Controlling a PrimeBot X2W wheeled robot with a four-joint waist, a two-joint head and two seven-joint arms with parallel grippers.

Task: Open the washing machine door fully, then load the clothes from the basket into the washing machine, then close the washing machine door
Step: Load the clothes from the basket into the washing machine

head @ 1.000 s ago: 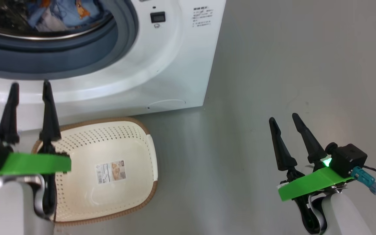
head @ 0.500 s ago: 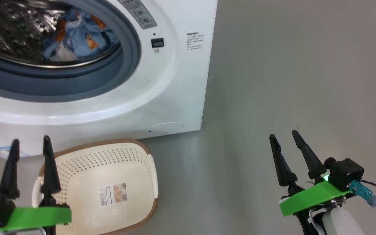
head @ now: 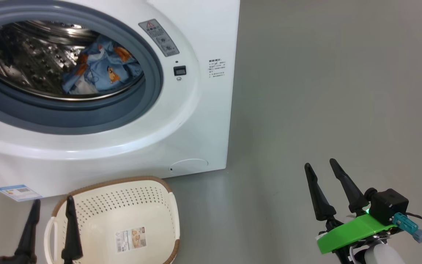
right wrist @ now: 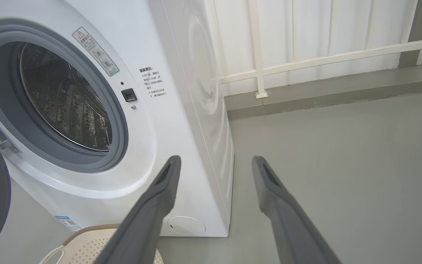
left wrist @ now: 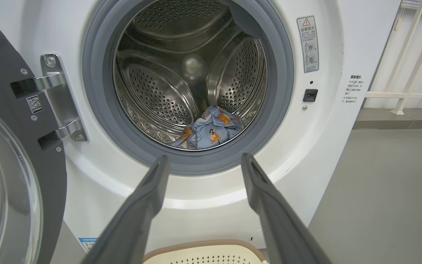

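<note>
The white washing machine (head: 196, 121) stands with its mouth uncovered. Blue clothes (head: 101, 69) with orange prints lie low in the steel drum, the same clothes (left wrist: 211, 126) showing in the left wrist view. The washing machine door (left wrist: 9, 154) hangs swung out at the left on its metal hinge (left wrist: 55, 102). On the floor in front sits the cream basket (head: 123, 209) with nothing in it but a label sticker. My left gripper (head: 51, 205) is open at the basket's left end, pointing at the drum. My right gripper (head: 321, 165) is open over bare floor, right of the machine.
Grey floor (head: 324, 91) spreads to the right of the machine. A white railing (right wrist: 306, 55) runs along the back wall behind a low grey kerb. A round service flap (head: 189, 165) and a blue energy label (head: 19, 192) sit on the machine's lower front.
The head camera has tilted up, so the drum and clothes show lower and fuller in the picture. Both grippers have slid down in the picture; both stay open.
</note>
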